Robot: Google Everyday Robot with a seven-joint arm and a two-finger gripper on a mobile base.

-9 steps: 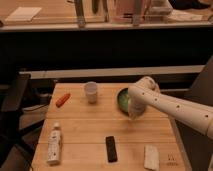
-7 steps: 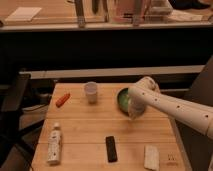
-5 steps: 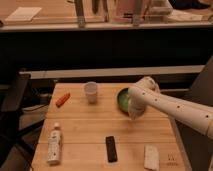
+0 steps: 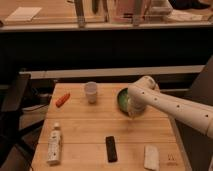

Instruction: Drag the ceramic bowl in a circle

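The green ceramic bowl (image 4: 122, 99) sits on the wooden table (image 4: 95, 127) at the far right, just right of a small white cup (image 4: 90, 92). My white arm reaches in from the right. Its gripper (image 4: 133, 109) hangs over the bowl's right side and hides that part of the bowl. I cannot see whether it touches the rim.
An orange object (image 4: 62, 99) lies at the far left. A white bottle (image 4: 54, 145) lies at the near left, a black remote (image 4: 111, 148) in the near middle, and a white packet (image 4: 151, 157) at the near right. A dark chair (image 4: 15, 95) stands left of the table.
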